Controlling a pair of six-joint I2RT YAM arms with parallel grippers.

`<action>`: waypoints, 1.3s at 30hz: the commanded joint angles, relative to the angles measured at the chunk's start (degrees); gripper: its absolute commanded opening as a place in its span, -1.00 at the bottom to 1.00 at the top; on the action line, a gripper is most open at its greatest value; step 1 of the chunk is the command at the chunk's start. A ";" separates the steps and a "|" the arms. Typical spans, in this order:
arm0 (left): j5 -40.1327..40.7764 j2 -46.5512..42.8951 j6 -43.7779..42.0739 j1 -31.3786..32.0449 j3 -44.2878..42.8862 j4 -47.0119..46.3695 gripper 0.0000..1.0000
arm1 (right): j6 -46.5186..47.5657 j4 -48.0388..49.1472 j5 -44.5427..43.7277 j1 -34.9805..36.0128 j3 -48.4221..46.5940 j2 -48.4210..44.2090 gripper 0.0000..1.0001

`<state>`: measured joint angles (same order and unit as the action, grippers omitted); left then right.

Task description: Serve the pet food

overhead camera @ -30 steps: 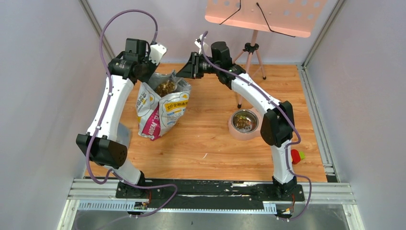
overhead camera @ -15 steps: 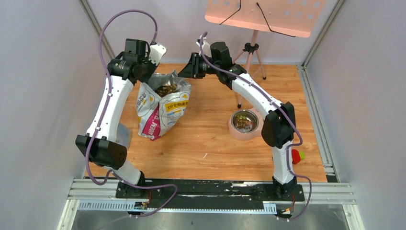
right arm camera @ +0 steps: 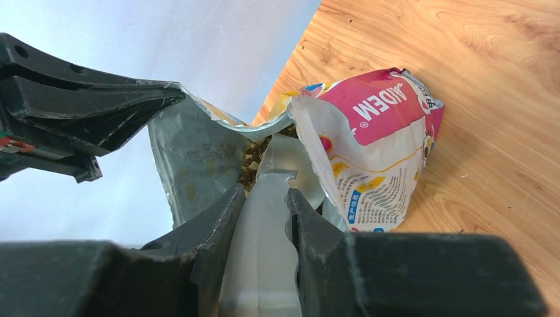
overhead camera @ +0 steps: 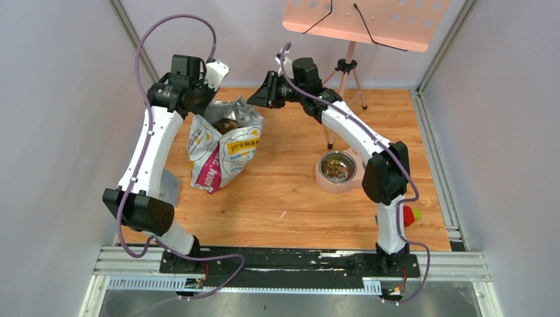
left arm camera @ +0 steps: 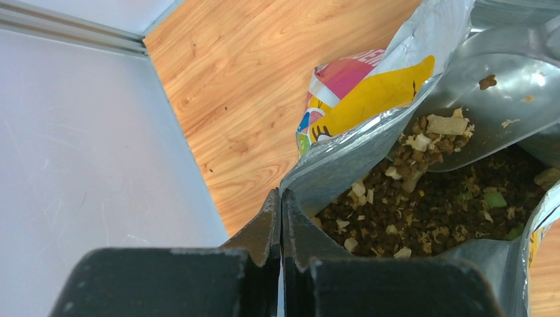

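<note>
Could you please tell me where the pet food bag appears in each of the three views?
Top external: the bag stands left of centre on the wooden table.
Left wrist: the bag fills the right half, mouth open.
Right wrist: the bag sits at centre, pink print to the right.
Shared landmark: the left gripper pinching the bag's rim.

The pet food is seen as a loose mass of small dark brown pellets, mixed with pale flakes and a few green bits. Most is heaped inside the opened bag, where some pieces are caught on the clear scoop. A smaller amount is held in the bowl, well apart.
</note>
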<state>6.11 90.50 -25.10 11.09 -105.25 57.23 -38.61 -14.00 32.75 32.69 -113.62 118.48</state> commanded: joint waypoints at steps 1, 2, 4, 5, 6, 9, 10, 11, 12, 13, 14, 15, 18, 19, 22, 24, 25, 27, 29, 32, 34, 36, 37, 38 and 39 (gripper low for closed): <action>0.40 -3.90 -1.42 -0.37 0.02 -6.50 -1.00 | -5.85 2.94 0.34 -1.10 0.47 -5.01 -1.00; 0.40 -3.91 -1.43 -0.37 0.11 -6.40 -1.00 | -8.59 4.14 1.97 -1.50 1.91 -5.13 -1.00; 0.33 -3.92 -1.37 -0.37 0.14 -6.33 -1.00 | -15.09 8.18 6.40 -2.43 5.47 -5.00 -1.00; 0.36 -3.93 -1.34 -0.37 0.09 -6.29 -1.00 | -19.34 10.75 8.07 -3.08 7.15 -4.95 -1.00; 0.36 -3.93 -1.35 -0.37 0.07 -6.27 -1.00 | -21.77 12.65 8.97 -3.49 8.73 -5.06 -1.00; 0.36 -4.07 -1.46 -0.36 0.32 -6.08 -1.00 | -28.52 19.67 11.71 -4.81 12.46 -4.37 -1.00; 0.39 -4.09 -1.58 -0.37 0.40 -6.15 -1.00 | -31.36 23.28 13.33 -5.16 13.91 -3.94 -1.00; 0.39 -4.05 -1.60 -0.37 0.42 -6.11 -1.00 | -34.49 27.16 14.89 -5.51 15.37 -3.57 -1.00; 0.35 -3.99 -1.57 -0.37 0.37 -6.04 -1.00 | -36.70 29.96 15.94 -5.75 16.47 -3.24 -1.00; 0.33 -3.79 -1.55 -0.37 0.17 -6.06 -1.00 | -38.05 31.58 16.63 -5.91 17.10 -2.92 -1.00; 0.25 -3.52 -1.47 -0.37 0.02 -6.01 -1.00 | -38.73 32.23 16.86 -6.03 17.51 -2.68 -1.00; 0.19 -3.37 -1.41 -0.37 -0.25 -5.96 -1.00 | -39.68 33.36 17.01 -6.17 18.26 -2.53 -1.00; 0.13 -2.79 -1.35 -0.37 -0.73 -5.77 -1.00 | -44.44 38.16 18.33 -6.57 20.05 -1.85 -1.00; 0.13 -2.74 -1.35 -0.37 -0.90 -5.63 -1.00 | -45.58 38.70 18.51 -6.78 20.28 -1.64 -1.00; 0.05 -2.55 -1.54 -0.37 -1.08 -5.39 -1.00 | -48.27 39.82 19.06 -7.02 19.83 -1.21 -1.00; 0.03 -2.46 -1.64 -0.37 -1.12 -5.17 -1.00 | -49.28 39.80 19.27 -7.10 19.20 -0.82 -1.00; 0.04 -2.40 -1.72 -0.37 -1.17 -5.06 -1.00 | -49.80 39.46 19.24 -7.11 19.04 -0.63 -1.00; 0.09 -2.23 -1.85 -0.37 -1.45 -4.98 -1.00 | -50.95 38.74 19.18 -7.11 18.89 -0.37 -1.00; 0.19 -2.03 -1.88 -0.37 -1.71 -4.98 -1.00 | -51.82 38.28 19.29 -7.09 19.10 0.01 -1.00; 0.07 -1.64 -1.88 -0.37 -2.07 -4.86 -1.00 | -52.17 36.40 18.92 -7.19 19.89 0.42 -1.00; -0.03 -1.42 -1.84 -0.37 -2.27 -4.84 -1.00 | -50.04 36.17 18.28 -7.19 19.82 0.38 -1.00; -0.04 -1.31 -1.95 -0.40 -2.44 -4.73 -1.00 | -43.84 36.76 18.05 -7.20 17.33 0.87 -1.00; -0.04 -1.29 -1.96 -0.38 -2.47 -4.75 -1.00 | -39.08 36.39 18.12 -7.20 15.22 1.21 -1.00; -0.13 -1.29 -1.86 -0.37 -2.56 -4.82 -1.00 | -34.04 33.51 17.78 -7.13 10.96 1.64 -1.00; -0.26 -1.40 -1.65 -0.37 -2.62 -4.84 -1.00 | -27.84 28.79 17.14 -6.98 7.23 2.18 -1.00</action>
<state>6.04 89.71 -25.89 11.09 -104.42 56.88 -83.33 19.75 51.18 25.78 -94.76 119.66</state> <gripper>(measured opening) 0.007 0.276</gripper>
